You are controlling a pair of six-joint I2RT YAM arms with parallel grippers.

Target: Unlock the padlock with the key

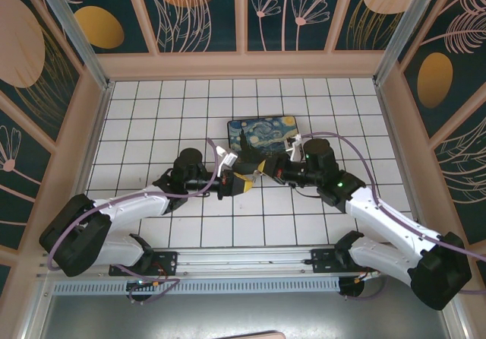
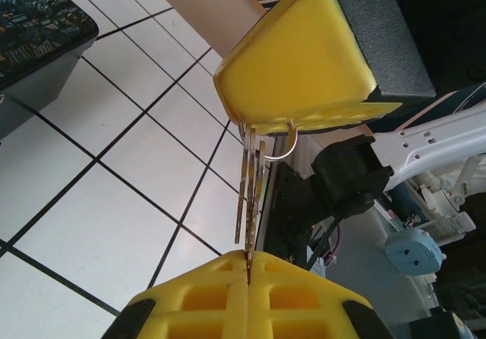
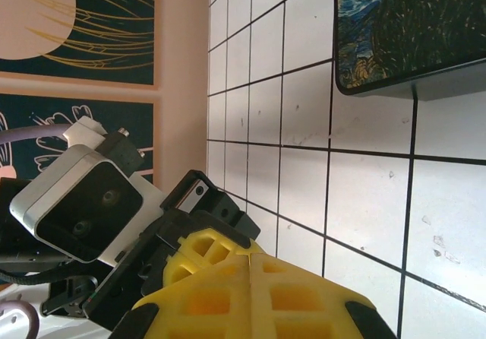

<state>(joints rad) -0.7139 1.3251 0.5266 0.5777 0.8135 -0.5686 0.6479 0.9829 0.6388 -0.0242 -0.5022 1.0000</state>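
Key [image 2: 247,194]: thin silvery bunch, held in mid-air over the tiled surface [image 1: 152,118], just in front of the box [image 1: 262,130], spanning the two pincers. Left pincer [image 2: 248,267] is pressed together on the blade tips. Right pincer [image 3: 250,270] fingers are also pressed together, apparently gripping the ring end. Judged step: key regrasp or handover between arms, with insertion not yet begun. Next move calls for one pincer to let go while the other holds a single blade firm and straight, then finding the padlock's keyhole.

Painted box [image 1: 262,132], swirling blue night-sky lid, lies flat on white-tiled counter [image 1: 152,118], toward far side. Dark floral wall panels [image 1: 197,12] enclose three sides.
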